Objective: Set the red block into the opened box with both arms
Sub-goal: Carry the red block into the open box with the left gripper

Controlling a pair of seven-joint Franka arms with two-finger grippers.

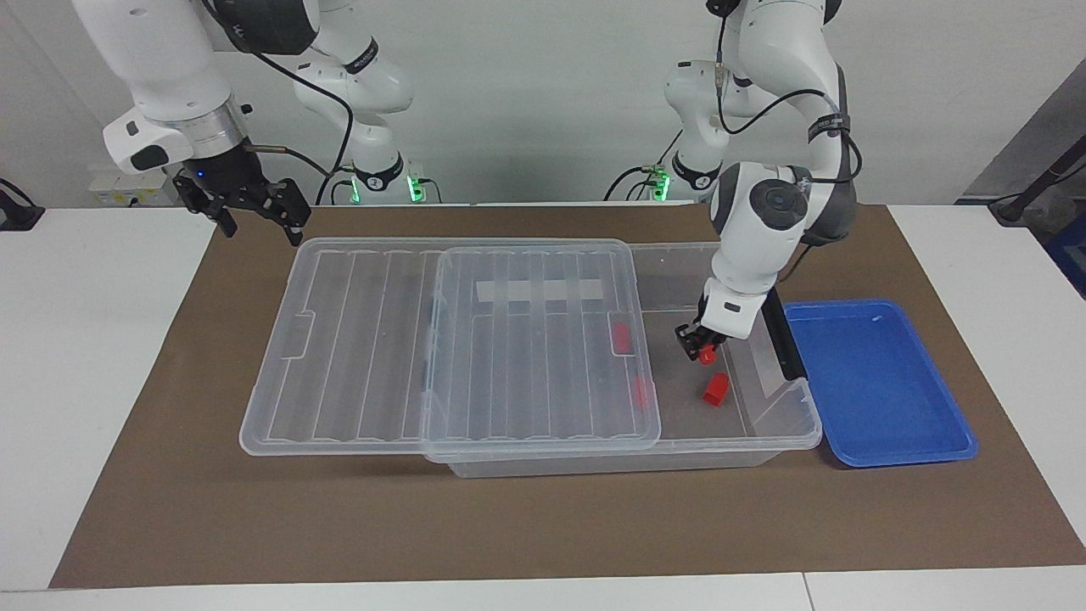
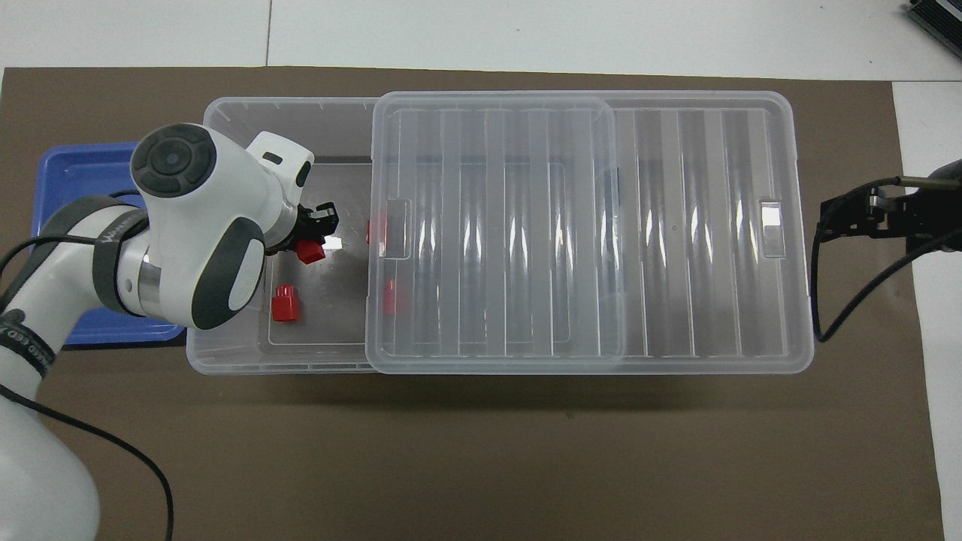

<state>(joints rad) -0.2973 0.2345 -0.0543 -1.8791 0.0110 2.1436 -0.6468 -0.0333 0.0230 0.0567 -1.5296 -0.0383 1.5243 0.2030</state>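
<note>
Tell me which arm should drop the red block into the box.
Left: its end effector is shut on the red block over the box's open end. The right end effector waits, open, past the lid.

Four red blocks (image 1: 715,389) show: one in the left gripper (image 1: 701,349), one loose in the box (image 1: 768,428), two under the lid (image 1: 441,339). One box, one lid, one blue tray (image 1: 882,390), two arms (image 1: 764,229).

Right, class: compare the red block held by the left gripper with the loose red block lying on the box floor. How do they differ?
The held red block hangs in the left gripper, whose jaws are shut on it, above the box floor; the loose red block lies free on that floor, ungripped. The held one is partly covered by the jaws; the loose one shows whole. Both are small, red and within the box's open end.
</note>
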